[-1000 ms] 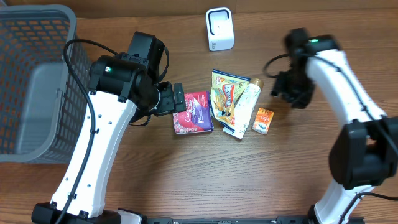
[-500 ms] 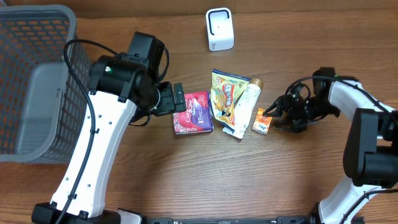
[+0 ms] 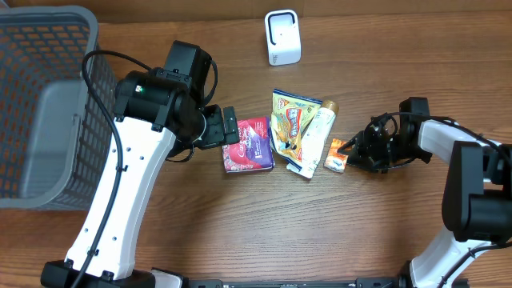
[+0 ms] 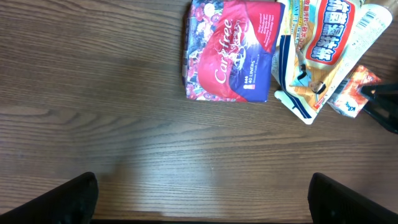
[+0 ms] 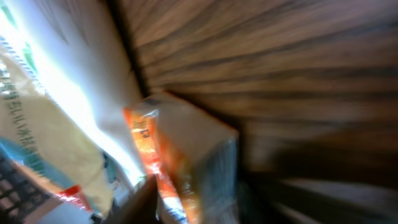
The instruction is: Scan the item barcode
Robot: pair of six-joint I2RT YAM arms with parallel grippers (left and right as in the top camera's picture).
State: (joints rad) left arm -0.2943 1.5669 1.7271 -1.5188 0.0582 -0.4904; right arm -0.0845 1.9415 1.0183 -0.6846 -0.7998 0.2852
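Brown wood-grain tabletop under everything, nothing fancy. Our right gripper was down low at the right end of the clutter, tilted about halfway over towards the wood, with its tips right up against the little orange carton. Honestly, we couldn't tell whether the jaws were clamped on it or just nosing at it. The right wrist view was a smeared close-up of the carton's shiny corner, with no fingers we could make out.

The bit that mattered, we figured: the carton lay just to the robot's left of that gripper. Its long axis ran roughly front to back with a slight tilt, so the gripper met it side-on across the narrow way.

Past the carton, touching or nearly so, sat a white tube, then a yellow snack pouch, then a red Carefree pack. Our left gripper hovered at that far side, spread as wide as it goes and holding nothing, so the right arm was clearly the nearer one. The white scanner stood well apart at the back of the table.
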